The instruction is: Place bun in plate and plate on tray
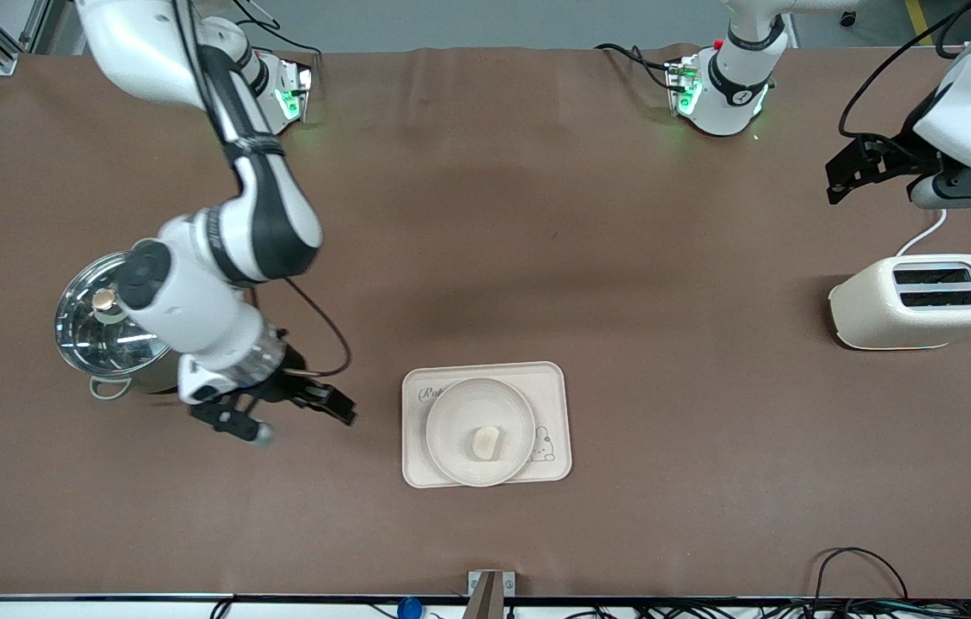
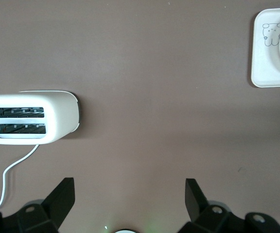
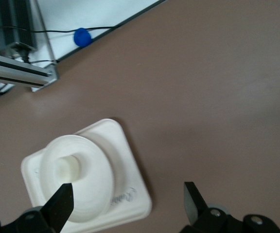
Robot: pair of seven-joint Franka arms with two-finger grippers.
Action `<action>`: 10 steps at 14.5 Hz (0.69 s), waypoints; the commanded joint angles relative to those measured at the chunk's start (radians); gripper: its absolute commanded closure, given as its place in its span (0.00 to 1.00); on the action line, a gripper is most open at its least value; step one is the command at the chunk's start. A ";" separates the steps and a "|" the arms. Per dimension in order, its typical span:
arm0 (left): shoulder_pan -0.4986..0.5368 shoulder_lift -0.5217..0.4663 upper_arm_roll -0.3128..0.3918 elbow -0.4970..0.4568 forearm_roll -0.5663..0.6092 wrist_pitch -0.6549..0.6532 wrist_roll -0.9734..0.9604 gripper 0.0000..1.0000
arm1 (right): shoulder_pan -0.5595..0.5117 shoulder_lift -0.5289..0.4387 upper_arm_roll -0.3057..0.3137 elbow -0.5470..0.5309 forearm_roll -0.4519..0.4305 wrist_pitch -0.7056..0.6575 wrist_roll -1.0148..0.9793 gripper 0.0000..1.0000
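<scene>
1. Front view: the small cream-white rounded bun [image 1: 485, 442] lies in the round cream-white plate [image 1: 455, 411], a little toward five o'clock of its middle.
2. The plate sits on the cream rectangular tray [image 1: 556, 404].
3. The right gripper [image 1: 284, 413] hangs over bare table beside the tray, fingers wide apart, holding nothing.
4. The left gripper [image 1: 870, 168] waits over bare table behind the white toaster [image 1: 920, 303], wide open and empty.

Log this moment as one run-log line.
bun: in plate | plate: on tray | right gripper: open, empty, beside tray | left gripper: open, waiting over bare table behind toaster
</scene>
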 commanded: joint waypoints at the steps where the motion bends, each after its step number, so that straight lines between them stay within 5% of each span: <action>1: -0.001 0.002 0.004 0.016 -0.012 -0.004 0.021 0.00 | -0.001 -0.165 -0.085 -0.075 -0.107 -0.187 -0.109 0.00; 4: -0.002 0.002 0.004 0.016 -0.011 -0.004 0.021 0.00 | -0.073 -0.265 -0.096 -0.071 -0.229 -0.355 -0.213 0.00; 10: -0.010 0.002 -0.004 0.018 -0.011 -0.004 0.022 0.00 | -0.199 -0.388 -0.089 -0.064 -0.319 -0.559 -0.434 0.00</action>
